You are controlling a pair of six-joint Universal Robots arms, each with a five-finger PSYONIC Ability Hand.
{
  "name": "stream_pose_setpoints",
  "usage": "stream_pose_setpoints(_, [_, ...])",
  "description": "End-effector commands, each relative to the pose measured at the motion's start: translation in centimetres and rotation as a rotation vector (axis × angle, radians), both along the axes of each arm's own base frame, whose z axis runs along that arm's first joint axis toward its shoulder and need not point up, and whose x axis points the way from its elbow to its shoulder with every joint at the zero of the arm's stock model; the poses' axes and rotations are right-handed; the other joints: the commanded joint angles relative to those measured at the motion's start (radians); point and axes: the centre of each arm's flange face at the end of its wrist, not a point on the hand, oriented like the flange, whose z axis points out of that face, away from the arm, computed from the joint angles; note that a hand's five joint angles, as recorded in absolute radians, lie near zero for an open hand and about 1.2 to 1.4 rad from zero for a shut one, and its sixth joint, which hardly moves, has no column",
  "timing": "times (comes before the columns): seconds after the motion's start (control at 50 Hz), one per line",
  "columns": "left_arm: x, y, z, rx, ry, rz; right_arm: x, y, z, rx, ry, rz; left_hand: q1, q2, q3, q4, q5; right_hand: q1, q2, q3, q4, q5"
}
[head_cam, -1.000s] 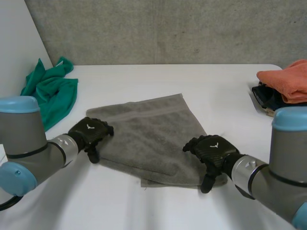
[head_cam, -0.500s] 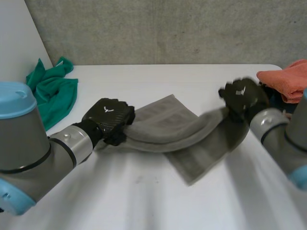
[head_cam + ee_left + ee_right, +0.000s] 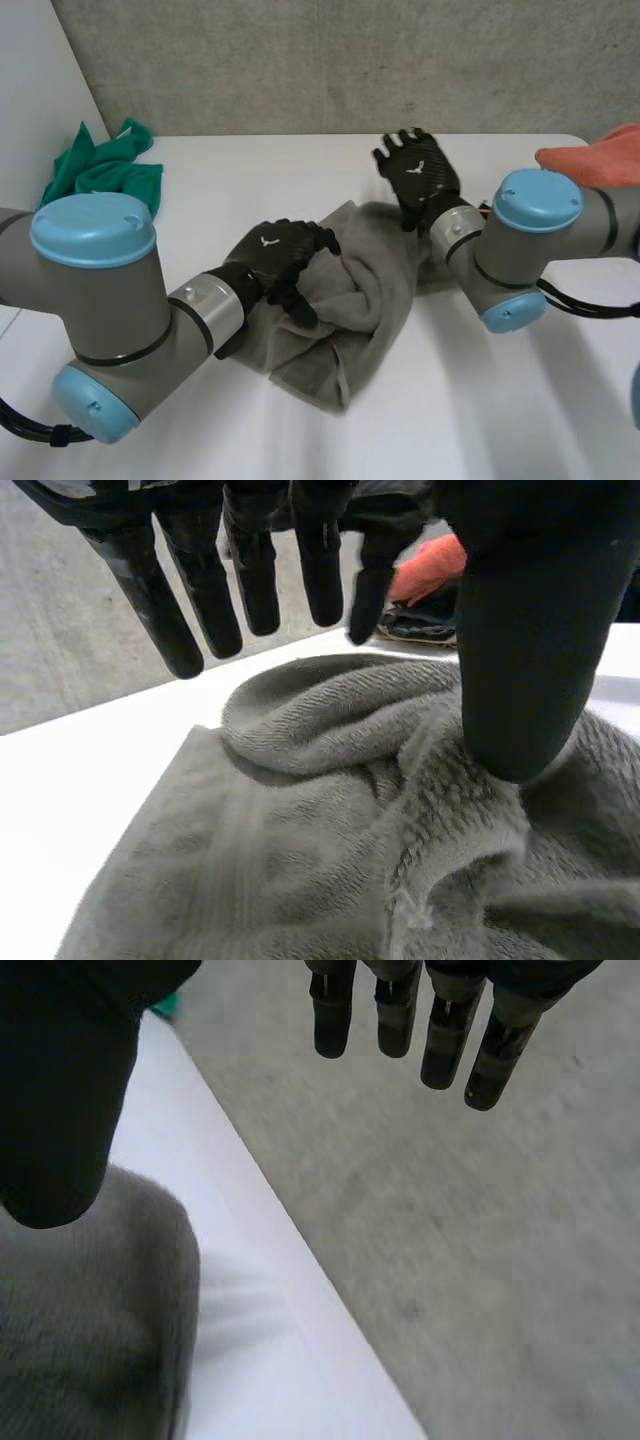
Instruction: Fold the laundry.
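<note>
Green cloth [image 3: 100, 170] lies upper left on the white table [image 3: 250, 165]. Left hand [image 3: 280, 255], left of centre, hovers above the grey towel [image 3: 365, 290], fingers straight, gripping nothing. Towel is heaped mid-frame. Right hand [image 3: 420, 178] is at its upper edge, fingers splayed, empty. Orange cloth [image 3: 600, 160] is at the right edge.

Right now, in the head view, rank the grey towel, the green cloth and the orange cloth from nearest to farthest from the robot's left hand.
1. Grey towel: right under the left hand.
2. Green cloth: off to the left, toward the back.
3. Orange cloth: far over on the right side.
</note>
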Motion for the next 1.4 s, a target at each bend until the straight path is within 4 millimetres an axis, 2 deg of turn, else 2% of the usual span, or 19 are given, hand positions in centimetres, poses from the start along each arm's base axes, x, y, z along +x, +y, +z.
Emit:
stream_pose_setpoints(0.02, [3.3, -1.2, 2.9, -0.058, 0.025, 0.101, -4.2, 4.4, 6.6, 0.195, -0.197, -0.141, -0.027, -0.027, -0.030, -0.015, -0.012, -0.025, -0.044, -0.039, -0.060, -0.066])
stream_pose_setpoints(0.06, [4.1, -1.3, 3.0, -0.064, 0.019, 0.116, -5.0, 5.7, 7.4, 0.263, -0.223, -0.147, -0.022, -0.021, -0.024, -0.009, -0.007, -0.007, -0.026, -0.021, -0.042, -0.047])
stream_pose_setpoints(0.08, [4.4, -1.3, 3.1, -0.064, 0.017, 0.125, -6.1, 6.5, 7.1, 0.354, -0.228, -0.170, -0.022, -0.021, -0.024, -0.009, -0.007, 0.040, 0.021, 0.026, 0.005, 0.000])
stream_pose_setpoints(0.14, [5.4, -1.0, 2.9, -0.053, 0.007, 0.147, -7.7, 7.5, 5.5, 0.528, -0.211, -0.207, -0.007, -0.006, -0.009, 0.006, 0.008, 0.044, 0.025, 0.030, 0.009, 0.003])
stream_pose_setpoints(0.24, [6.9, -0.4, 0.9, 0.011, -0.040, 0.181, -9.6, 11.7, 2.2, 0.899, -0.127, -0.223, -0.001, 0.000, -0.003, 0.011, 0.014, 0.099, 0.080, 0.085, 0.064, 0.059])
stream_pose_setpoints(0.32, [7.3, 0.7, -1.0, 0.041, -0.109, 0.161, -10.0, 13.8, 0.1, 0.983, -0.111, -0.201, -0.001, 0.000, -0.003, 0.011, 0.014, 0.102, 0.083, 0.088, 0.067, 0.062])
stream_pose_setpoints(0.38, [7.3, 0.9, -1.5, 0.040, -0.137, 0.148, -10.0, 14.7, -1.0, 1.017, -0.125, -0.200, -0.001, 0.000, -0.003, 0.011, 0.014, 0.099, 0.081, 0.085, 0.064, 0.059])
stream_pose_setpoints(0.5, [6.4, 1.2, -3.7, 0.080, -0.180, 0.100, -9.6, 14.6, -1.4, 1.052, -0.240, -0.221, -0.001, 0.000, -0.003, 0.011, 0.014, 0.099, 0.081, 0.085, 0.064, 0.059])
stream_pose_setpoints(0.7, [3.9, 2.4, -3.3, 0.020, -0.133, -0.002, -7.0, 14.8, -1.1, 1.045, -0.330, -0.161, -0.001, 0.000, -0.003, 0.011, 0.014, 0.099, 0.081, 0.085, 0.064, 0.059])
stream_pose_setpoints(0.86, [1.4, 3.6, -4.3, 0.030, -0.142, -0.077, -4.8, 15.2, -1.8, 1.031, -0.307, -0.142, 0.055, 0.056, 0.052, 0.067, 0.070, 0.079, 0.060, 0.065, 0.044, 0.039])
stream_pose_setpoints(0.94, [1.1, 3.1, -4.8, 0.033, -0.147, -0.071, -4.3, 14.4, -2.2, 1.007, -0.317, -0.173, 0.245, 0.246, 0.243, 0.258, 0.260, 0.070, 0.051, 0.056, 0.035, 0.030])
stream_pose_setpoints(1.0, [0.9, 2.8, -5.0, 0.033, -0.154, -0.053, -3.7, 14.3, -2.4, 0.994, -0.311, -0.174, 0.471, 0.472, 0.468, 0.483, 0.486, 0.073, 0.054, 0.059, 0.038, 0.033])
stream_pose_setpoints(1.02, [0.9, 2.6, -5.0, 0.029, -0.154, -0.039, -3.3, 14.3, -2.6, 0.987, -0.307, -0.174, 0.614, 0.615, 0.612, 0.626, 0.629, 0.079, 0.060, 0.065, 0.044, 0.039])
stream_pose_setpoints(1.08, [1.1, 2.1, -4.8, 0.024, -0.151, -0.008, -2.8, 13.9, -2.9, 0.965, -0.305, -0.191, 0.753, 0.754, 0.751, 0.765, 0.768, 0.108, 0.089, 0.094, 0.073, 0.068])
stream_pose_setpoints(1.14, [1.2, 1.5, -4.5, 0.022, -0.139, 0.029, -2.2, 13.8, -3.2, 0.937, -0.306, -0.198, 0.953, 0.954, 0.950, 0.965, 0.968, 0.327, 0.308, 0.313, 0.292, 0.287])
stream_pose_setpoints(1.16, [1.2, 1.4, -4.4, 0.022, -0.135, 0.035, -1.9, 13.7, -3.3, 0.915, -0.311, -0.202, 0.959, 0.959, 0.956, 0.971, 0.974, 0.471, 0.452, 0.457, 0.436, 0.431])
stream_pose_setpoints(1.22, [1.1, 1.2, -4.3, 0.031, -0.117, 0.049, -1.1, 13.7, -3.4, 0.883, -0.320, -0.190, 0.959, 0.959, 0.956, 0.971, 0.974, 0.619, 0.600, 0.605, 0.584, 0.578])
stream_pose_setpoints(1.34, [1.0, 1.3, -3.6, 0.023, -0.095, 0.052, 0.0, 13.3, -3.2, 0.842, -0.343, -0.178, 0.959, 0.959, 0.956, 0.971, 0.974, 1.196, 1.177, 1.182, 1.161, 1.155])
stream_pose_setpoints(1.4, [1.0, 1.4, -2.6, 0.000, -0.080, 0.053, 0.1, 12.9, -2.7, 0.823, -0.361, -0.178, 0.959, 0.959, 0.956, 0.971, 0.974, 1.196, 1.178, 1.182, 1.161, 1.156])
